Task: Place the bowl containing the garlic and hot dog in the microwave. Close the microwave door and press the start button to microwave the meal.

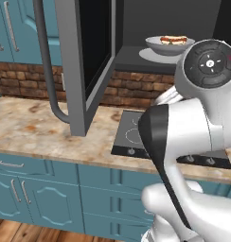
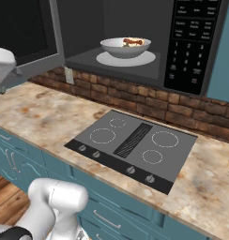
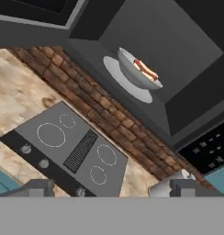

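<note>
The light-grey bowl (image 2: 125,47) stands inside the open microwave (image 2: 88,23) on its round turntable plate (image 2: 143,59). The hot dog (image 2: 133,42) lies in the bowl; I cannot make out the garlic. From the left, the bowl (image 1: 169,46) sits deep in the cavity past the microwave door (image 1: 74,61), which is swung wide open with its curved handle (image 1: 44,61) outward. In the hand view the bowl (image 3: 134,72) and hot dog (image 3: 145,69) are well ahead of my gripper (image 3: 111,188). The gripper is open and empty, hanging back above the cooktop (image 3: 68,147).
A black keypad panel (image 2: 191,42) sits on the microwave's right side. Under it run a brick backsplash (image 2: 135,96) and a marble counter (image 2: 36,117) holding the grey cooktop (image 2: 135,145). Teal cabinets (image 1: 37,189) line the front. My arm's big white links (image 1: 198,118) block the right of the left base view.
</note>
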Tool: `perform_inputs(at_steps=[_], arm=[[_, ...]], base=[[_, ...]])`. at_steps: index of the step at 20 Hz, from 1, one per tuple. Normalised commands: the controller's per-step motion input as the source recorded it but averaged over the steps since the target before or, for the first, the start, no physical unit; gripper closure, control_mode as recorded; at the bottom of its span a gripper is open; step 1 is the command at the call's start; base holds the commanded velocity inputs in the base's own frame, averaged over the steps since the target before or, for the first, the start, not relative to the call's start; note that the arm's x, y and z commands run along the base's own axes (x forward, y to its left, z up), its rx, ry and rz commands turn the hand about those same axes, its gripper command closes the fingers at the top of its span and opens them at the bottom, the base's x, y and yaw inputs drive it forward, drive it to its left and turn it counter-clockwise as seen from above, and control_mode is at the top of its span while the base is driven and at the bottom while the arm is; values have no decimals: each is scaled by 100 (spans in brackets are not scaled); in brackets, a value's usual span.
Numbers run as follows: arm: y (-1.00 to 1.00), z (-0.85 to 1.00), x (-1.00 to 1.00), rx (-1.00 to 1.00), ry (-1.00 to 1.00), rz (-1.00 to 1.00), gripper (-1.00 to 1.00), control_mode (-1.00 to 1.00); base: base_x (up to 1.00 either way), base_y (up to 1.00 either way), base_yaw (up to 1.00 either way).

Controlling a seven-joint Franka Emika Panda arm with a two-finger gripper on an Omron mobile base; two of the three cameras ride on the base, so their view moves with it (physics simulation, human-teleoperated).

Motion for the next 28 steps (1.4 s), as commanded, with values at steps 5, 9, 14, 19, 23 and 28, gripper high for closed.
perform_inputs(at_steps=[5, 9, 14, 19, 23, 28], arm=[[26, -10, -82, -30, -21, 5, -100, -100], [60, 2, -61, -31, -20, 4, -100, -100], [53, 10, -72, -30, -28, 2, -100, -100], [67, 9, -42, -25, -26, 0, -100, -100], [95, 8, -21, -23, -18, 0, -100, -100], [91, 0, -4, -25, -3, 0, -100, -100]], base=[[0, 0, 0], [0, 0, 0], [0, 0, 0], [0, 0, 0], [0, 0, 0], [0, 0, 0]])
